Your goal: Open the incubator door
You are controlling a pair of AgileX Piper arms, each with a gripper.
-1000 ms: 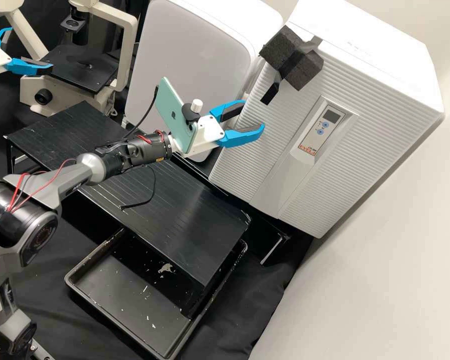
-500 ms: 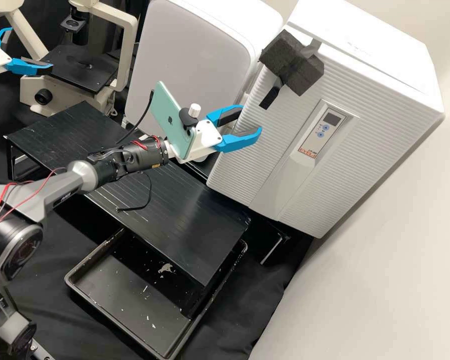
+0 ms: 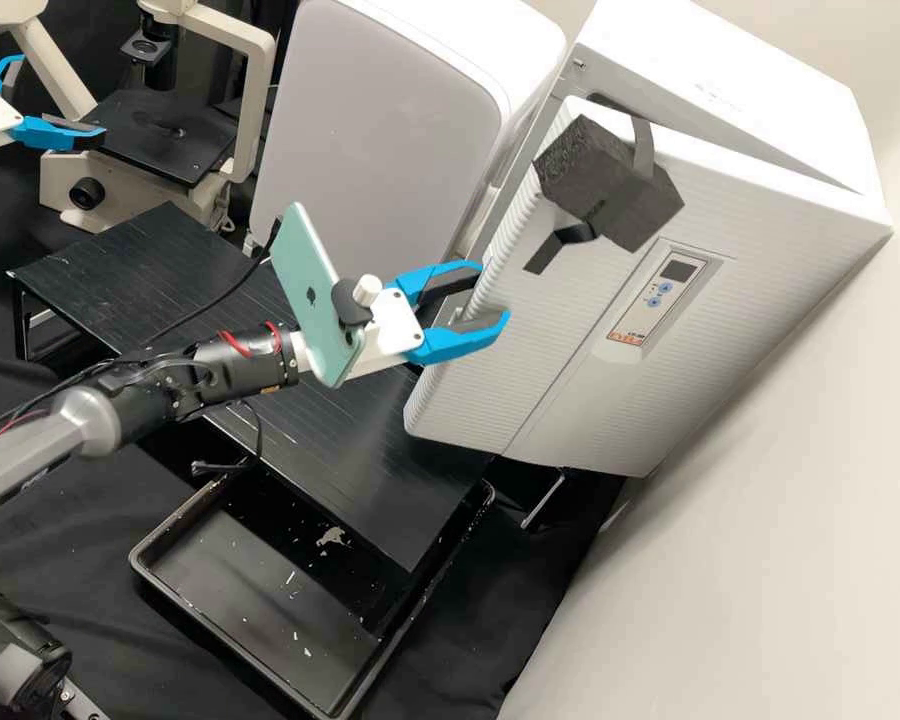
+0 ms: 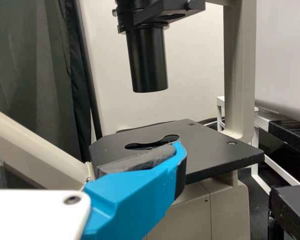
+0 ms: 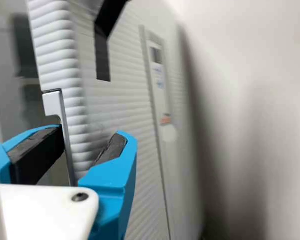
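Mid-frame, my right pincer [image 3: 494, 290] straddles the incubator door's [image 3: 570, 330] edge, fingers apart, one behind, likely for pulling; left pincer [image 3: 59, 98] gapes, upper left!

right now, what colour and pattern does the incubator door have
The incubator door is white with fine parallel ridges, clearest in the right wrist view.

A gap opens behind the incubator door [image 3: 560, 340], foam [image 3: 582, 172] jutting in front.
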